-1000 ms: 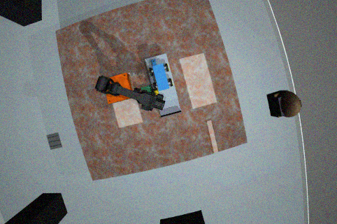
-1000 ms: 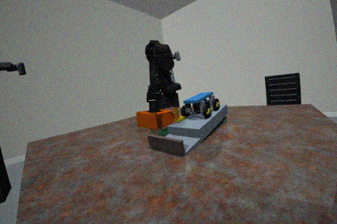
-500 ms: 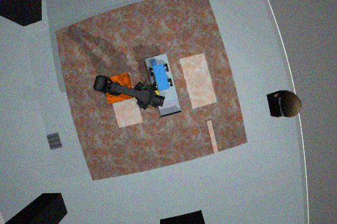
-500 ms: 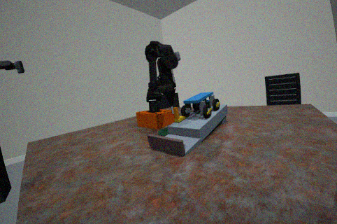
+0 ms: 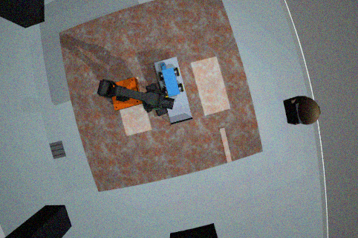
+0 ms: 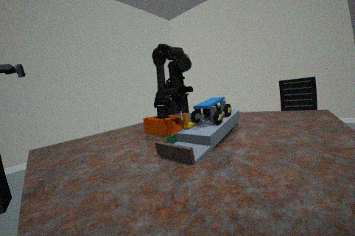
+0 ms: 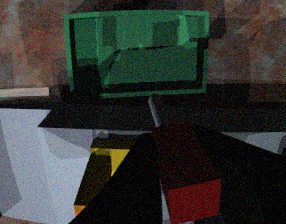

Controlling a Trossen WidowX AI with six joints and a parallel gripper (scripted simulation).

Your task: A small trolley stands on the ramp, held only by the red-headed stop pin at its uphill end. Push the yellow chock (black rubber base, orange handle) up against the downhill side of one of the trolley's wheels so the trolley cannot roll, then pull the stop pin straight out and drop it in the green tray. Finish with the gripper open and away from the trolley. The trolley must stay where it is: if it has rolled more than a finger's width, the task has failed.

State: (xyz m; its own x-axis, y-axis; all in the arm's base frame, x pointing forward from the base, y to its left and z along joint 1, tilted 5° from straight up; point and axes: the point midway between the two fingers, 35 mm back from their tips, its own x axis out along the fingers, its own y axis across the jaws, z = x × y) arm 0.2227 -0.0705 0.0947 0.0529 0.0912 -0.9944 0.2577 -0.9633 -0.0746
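Observation:
My gripper [image 7: 170, 139] [image 6: 181, 109] is shut on the stop pin by its red head [image 7: 194, 201]. The pin's grey shaft points toward the green tray [image 7: 85, 45] [image 6: 171, 139], which lies below and beyond it. The pin is clear of the trolley. The blue trolley [image 5: 170, 81] [image 6: 209, 102] stands on the grey ramp [image 5: 180, 108] [image 6: 199, 133]. The yellow chock [image 6: 189, 125] [image 7: 121, 160] [image 5: 166, 96], its orange handle upright, sits on the ramp just downhill of the trolley's wheel nearest the arm; whether they touch is too small to tell. The arm hides most of the tray in the top view.
The arm stands at an orange block [image 5: 126, 103] [image 6: 162, 127] beside the ramp. Pale flat patches [image 5: 135, 121] [image 5: 211, 85] lie on either side of the ramp, and a narrow pale strip [image 5: 225, 145] lies farther off. A raised end plate [image 6: 174, 152] closes the ramp's low end.

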